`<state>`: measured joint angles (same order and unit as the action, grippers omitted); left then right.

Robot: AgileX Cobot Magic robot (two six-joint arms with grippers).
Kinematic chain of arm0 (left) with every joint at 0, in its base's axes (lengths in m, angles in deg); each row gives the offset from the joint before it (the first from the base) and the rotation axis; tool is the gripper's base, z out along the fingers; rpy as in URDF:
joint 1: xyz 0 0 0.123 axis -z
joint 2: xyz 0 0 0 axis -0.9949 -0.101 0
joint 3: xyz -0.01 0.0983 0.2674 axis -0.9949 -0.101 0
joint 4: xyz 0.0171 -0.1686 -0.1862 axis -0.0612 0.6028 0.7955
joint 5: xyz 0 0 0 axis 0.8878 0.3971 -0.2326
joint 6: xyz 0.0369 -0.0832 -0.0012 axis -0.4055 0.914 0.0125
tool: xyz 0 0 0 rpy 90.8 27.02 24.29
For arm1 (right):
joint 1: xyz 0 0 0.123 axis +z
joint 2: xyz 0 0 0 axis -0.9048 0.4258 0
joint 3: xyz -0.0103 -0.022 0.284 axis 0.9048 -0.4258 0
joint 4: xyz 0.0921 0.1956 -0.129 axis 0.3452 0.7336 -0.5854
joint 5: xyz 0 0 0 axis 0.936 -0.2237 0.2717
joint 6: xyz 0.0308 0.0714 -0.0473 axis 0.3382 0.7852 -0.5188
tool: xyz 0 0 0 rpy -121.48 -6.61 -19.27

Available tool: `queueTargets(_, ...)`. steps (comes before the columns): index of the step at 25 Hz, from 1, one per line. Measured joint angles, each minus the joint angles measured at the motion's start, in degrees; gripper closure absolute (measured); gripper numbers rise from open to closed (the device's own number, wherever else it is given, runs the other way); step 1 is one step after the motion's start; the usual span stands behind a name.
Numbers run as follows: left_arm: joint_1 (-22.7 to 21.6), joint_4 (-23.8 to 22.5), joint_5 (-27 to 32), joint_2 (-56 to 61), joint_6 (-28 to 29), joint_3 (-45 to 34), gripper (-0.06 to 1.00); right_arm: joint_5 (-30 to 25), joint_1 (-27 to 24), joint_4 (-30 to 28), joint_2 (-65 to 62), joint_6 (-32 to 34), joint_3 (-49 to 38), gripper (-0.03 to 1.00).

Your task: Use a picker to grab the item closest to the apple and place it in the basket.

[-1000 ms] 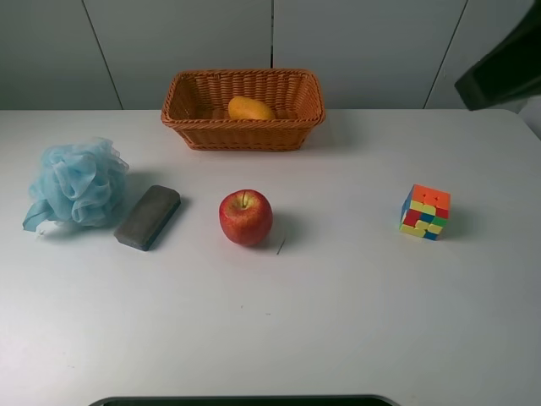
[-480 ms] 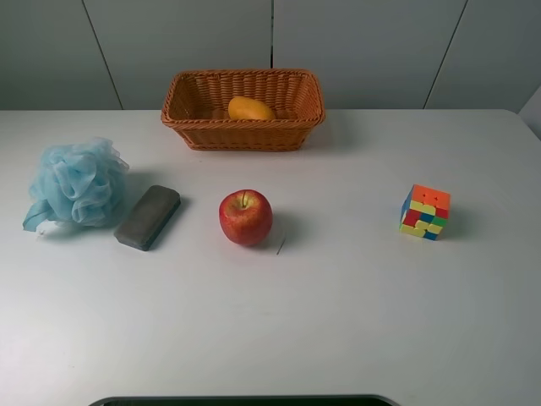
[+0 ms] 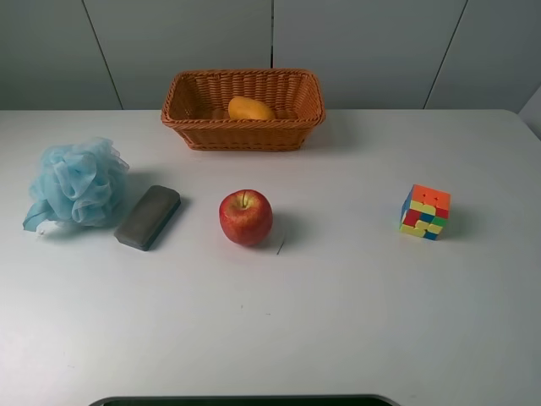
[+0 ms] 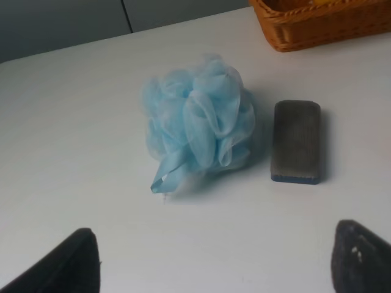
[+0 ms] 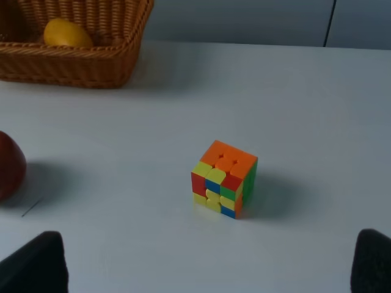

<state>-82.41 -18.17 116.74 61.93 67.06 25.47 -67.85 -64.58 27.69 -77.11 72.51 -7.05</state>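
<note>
A red apple (image 3: 246,217) stands on the white table (image 3: 338,321) near the middle. A dark grey block (image 3: 148,216) lies just left of it and is the nearest item; it also shows in the left wrist view (image 4: 296,141). The wicker basket (image 3: 203,134) stands at the back with a yellow fruit (image 3: 250,109) inside. Neither arm shows in the high view. My left gripper (image 4: 214,268) is open and empty, well short of the block. My right gripper (image 5: 201,268) is open and empty, facing a colour cube (image 5: 224,178).
A light blue bath pouf (image 3: 76,183) sits at the far left, beside the grey block. The colour cube (image 3: 425,211) stands alone at the right. The apple's edge (image 5: 11,166) and the basket (image 5: 73,64) show in the right wrist view.
A dark arm part at the top right corner of the high view one second ago has left the frame. The objects have not moved.
</note>
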Motion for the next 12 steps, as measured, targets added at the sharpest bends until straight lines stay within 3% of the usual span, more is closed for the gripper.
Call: queueTargets(12, 0.0, 0.0, 0.0, 0.0, 0.0, 0.0, 0.22, 0.15, 0.0, 0.0, -0.24, 0.13, 0.0, 0.27)
